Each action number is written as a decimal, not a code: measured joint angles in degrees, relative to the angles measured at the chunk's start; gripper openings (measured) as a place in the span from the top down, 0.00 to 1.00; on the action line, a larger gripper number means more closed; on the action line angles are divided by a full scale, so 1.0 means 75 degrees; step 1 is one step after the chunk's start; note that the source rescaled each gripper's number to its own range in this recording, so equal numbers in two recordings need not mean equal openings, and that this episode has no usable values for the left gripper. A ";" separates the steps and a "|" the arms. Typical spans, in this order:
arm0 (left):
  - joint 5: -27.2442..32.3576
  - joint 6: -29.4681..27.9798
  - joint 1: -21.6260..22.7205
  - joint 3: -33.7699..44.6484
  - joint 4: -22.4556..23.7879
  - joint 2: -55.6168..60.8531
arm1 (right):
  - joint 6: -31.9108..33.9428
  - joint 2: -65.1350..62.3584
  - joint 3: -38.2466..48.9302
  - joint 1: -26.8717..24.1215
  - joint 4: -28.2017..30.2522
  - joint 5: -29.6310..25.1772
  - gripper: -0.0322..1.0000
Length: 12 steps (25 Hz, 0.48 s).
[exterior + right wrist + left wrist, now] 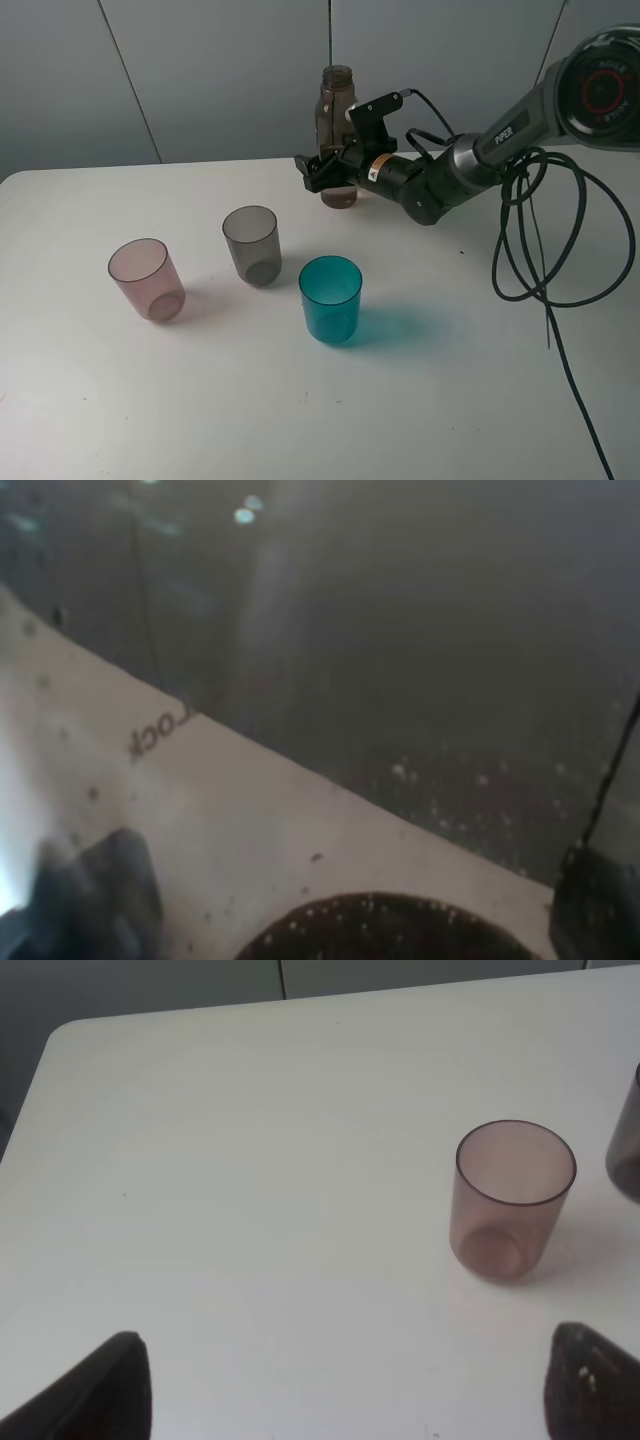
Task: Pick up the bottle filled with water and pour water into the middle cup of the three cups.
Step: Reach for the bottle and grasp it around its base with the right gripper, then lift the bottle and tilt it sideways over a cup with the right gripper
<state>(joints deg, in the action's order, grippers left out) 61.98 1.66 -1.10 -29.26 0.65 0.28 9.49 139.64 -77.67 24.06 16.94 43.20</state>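
Note:
The smoky brown bottle (337, 110) stands upright at the back of the table. My right gripper (318, 175) reaches in from the right around its lower part, jaws wide, one finger on each side. In the right wrist view the bottle (400, 680) fills the picture between the fingers (100, 890); I cannot see them touching it. The pink cup (147, 279), the grey middle cup (252, 244) and the teal cup (330, 298) stand in a row in front. My left gripper (345, 1390) is open over bare table near the pink cup (510, 1200).
The right arm's black cables (545, 250) loop over the table's right side. A grey wall runs behind the table's back edge (200, 165). The grey cup's edge (628, 1150) shows at the border of the left wrist view.

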 joint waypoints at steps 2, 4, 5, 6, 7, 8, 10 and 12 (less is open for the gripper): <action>0.0000 0.0000 0.0000 0.0000 0.0000 0.0000 | 0.0014 0.0000 -0.0019 -0.0011 0.0000 -0.0018 0.15; 0.0000 0.0000 0.0000 0.0000 0.0000 0.0000 | 0.0014 0.0000 -0.0019 -0.0011 0.0000 -0.0018 0.15; 0.0000 0.0000 0.0000 0.0000 0.0000 0.0000 | 0.0014 0.0000 -0.0019 -0.0011 0.0000 -0.0018 0.15; 0.0000 0.0000 0.0000 0.0000 0.0000 0.0000 | 0.0014 0.0000 -0.0019 -0.0011 0.0000 -0.0018 0.15; 0.0000 0.0000 0.0000 0.0000 0.0000 0.0000 | 0.0014 0.0000 -0.0019 -0.0011 0.0000 -0.0018 0.16; 0.0000 0.0000 0.0000 0.0000 0.0000 0.0000 | 0.0014 0.0000 -0.0019 -0.0011 0.0000 -0.0018 0.21; 0.0000 0.0000 0.0000 0.0000 0.0000 0.0000 | 0.0000 0.0000 -0.0019 -0.0011 0.0013 -0.0018 0.54; 0.0000 0.0000 0.0000 0.0000 0.0000 0.0000 | -0.0004 0.0000 -0.0019 -0.0011 0.0013 -0.0018 0.96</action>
<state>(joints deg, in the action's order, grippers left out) 61.98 1.66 -1.10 -29.26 0.65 0.28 9.46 139.64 -77.81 23.98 17.04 43.07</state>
